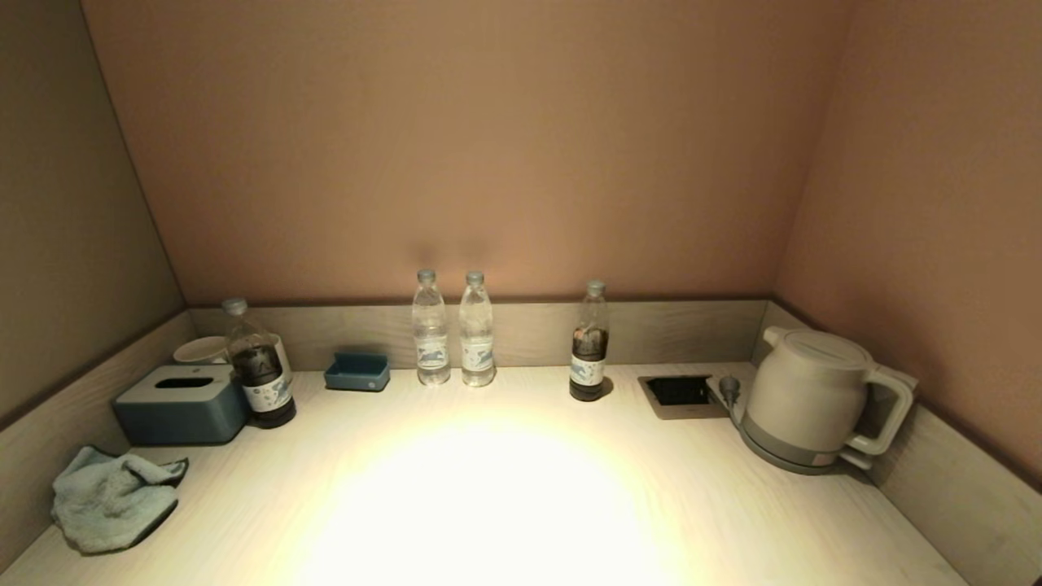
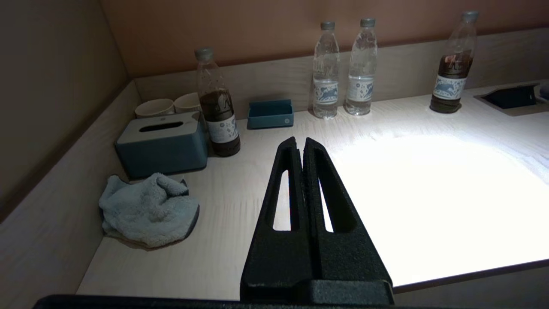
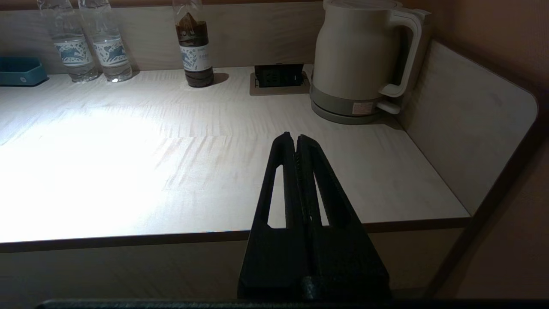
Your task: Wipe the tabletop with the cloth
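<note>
**A:** Our fingers are pressed together on both sides, holding nothing: the left gripper [image 2: 301,141] hangs over the near edge of the tabletop [image 1: 505,488], and the right gripper [image 3: 294,138] waits near the front edge on the kettle [image 1: 806,399] side.

**B:** So we haven't picked up the cloth [image 1: 110,498] yet. Where is it for us?

**A:** Crumpled in the near left corner, just in front of the tissue box [image 1: 181,403], well apart from our left fingertips and off to their outer side.

**B:** Then we should part the left fingers first, come down over the highest fold, and pinch deep, keeping clear of the side wall and the dark bottle [image 1: 259,370].
</note>
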Motion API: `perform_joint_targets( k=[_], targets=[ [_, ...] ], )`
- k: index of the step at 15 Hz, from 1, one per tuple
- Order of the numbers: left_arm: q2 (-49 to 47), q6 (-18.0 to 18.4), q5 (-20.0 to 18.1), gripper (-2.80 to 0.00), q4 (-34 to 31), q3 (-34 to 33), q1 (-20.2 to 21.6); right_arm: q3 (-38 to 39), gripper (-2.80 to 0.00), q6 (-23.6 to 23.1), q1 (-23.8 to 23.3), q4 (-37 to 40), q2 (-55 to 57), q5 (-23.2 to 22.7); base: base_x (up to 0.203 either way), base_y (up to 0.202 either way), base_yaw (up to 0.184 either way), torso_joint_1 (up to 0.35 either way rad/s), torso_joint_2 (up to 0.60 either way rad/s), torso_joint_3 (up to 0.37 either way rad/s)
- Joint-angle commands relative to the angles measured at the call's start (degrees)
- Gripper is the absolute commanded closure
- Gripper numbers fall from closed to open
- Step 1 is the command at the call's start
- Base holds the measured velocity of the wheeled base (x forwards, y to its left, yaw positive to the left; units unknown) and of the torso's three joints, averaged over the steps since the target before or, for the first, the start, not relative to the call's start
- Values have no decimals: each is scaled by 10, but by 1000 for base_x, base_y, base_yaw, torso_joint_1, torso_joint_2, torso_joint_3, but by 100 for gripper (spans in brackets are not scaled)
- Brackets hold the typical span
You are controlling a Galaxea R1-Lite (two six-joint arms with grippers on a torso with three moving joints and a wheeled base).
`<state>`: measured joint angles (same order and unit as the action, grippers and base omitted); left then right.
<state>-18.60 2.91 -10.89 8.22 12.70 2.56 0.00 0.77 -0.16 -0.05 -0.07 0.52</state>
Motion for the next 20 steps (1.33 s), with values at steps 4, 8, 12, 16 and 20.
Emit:
perform_joint_targets(
  k=[4,8,12,16,20],
  targets=[
    [56,2,3,0,-13,-7,-11,0,0,0,1,0,1,0,0,0,0,0,0,0],
    [84,-1,13,0,-12,-28,-22,0,0,0,1,0,1,0,0,0,0,0,0,0],
    [154,-1,17,0,-38,-56,-25,0,0,0,1,0,1,0,0,0,0,0,0,0],
    [186,-14,44,0,-71,-67,-26,0,0,0,0,0,1,0,0,0,0,0,0,0],
    [186,-11,46,0,-47,-90,-26,0,0,0,0,0,1,0,0,0,0,0,0,0]
  ],
)
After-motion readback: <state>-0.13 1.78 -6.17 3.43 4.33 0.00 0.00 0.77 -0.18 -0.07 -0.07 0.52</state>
